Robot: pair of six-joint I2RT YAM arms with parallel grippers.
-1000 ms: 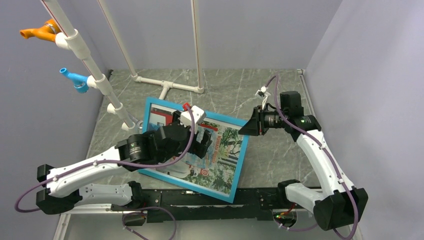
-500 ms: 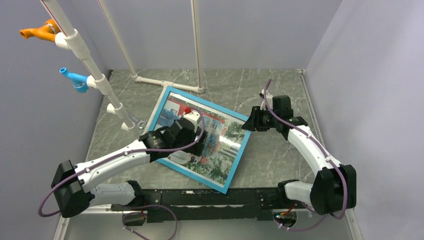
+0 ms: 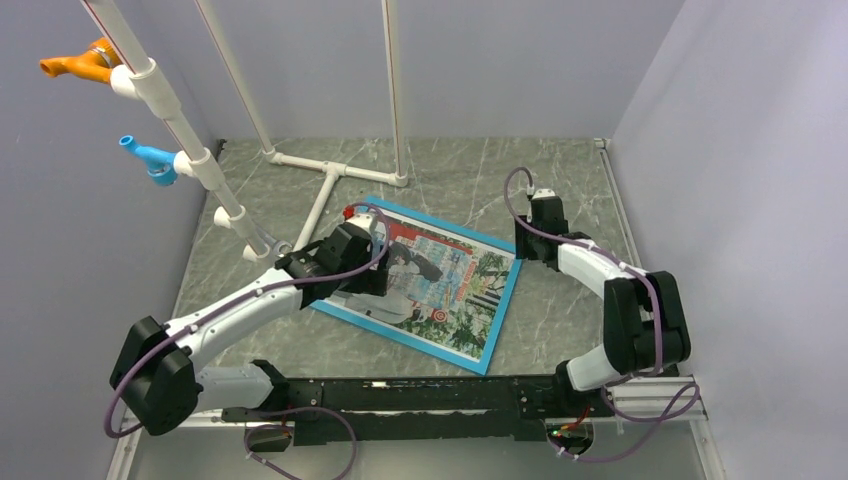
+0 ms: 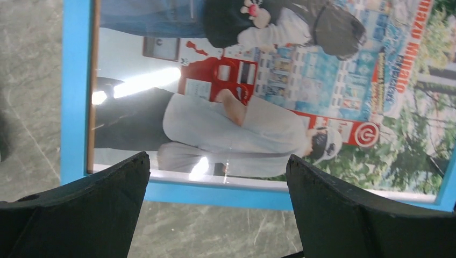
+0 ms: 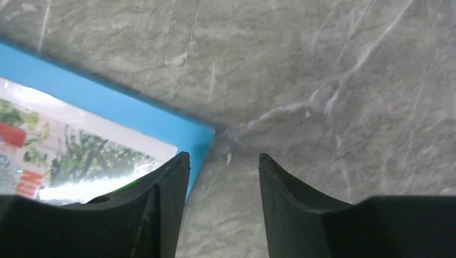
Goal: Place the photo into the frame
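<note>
The frame (image 3: 503, 312) lies flat on the table (image 3: 560, 180), blue face up and turned at an angle to the table edges. The photo (image 3: 450, 290) sits inside it, print side up under the clear pane. Glare streaks cross the pane in the left wrist view, over the photo (image 4: 258, 118). There a thin brown strip runs between the blue border of the frame (image 4: 75, 91) and the print.

The left arm reaches forward and to the right, over the frame's left half. The left gripper (image 3: 365, 280) hangs above the photo, pointing down at it. The left gripper (image 4: 218, 161) has its jaws spread wide and grips nothing. Its fingers (image 4: 97, 209) are black and wedge-shaped.

The right arm folds sharply at the elbow and reaches left. The right gripper (image 3: 522, 250) is low at the frame's far right corner. In the right wrist view, the right gripper (image 5: 223, 158) has its jaws partly apart, with only bare table (image 5: 322, 80) between them. The corner of the frame (image 5: 107, 105) ends just beside one finger; contact cannot be told. A corner of the photo (image 5: 97, 156) shows inside the border.

The table is grey with pale marble veining. A stand of white pipes (image 3: 330, 170) occupies the far left.
</note>
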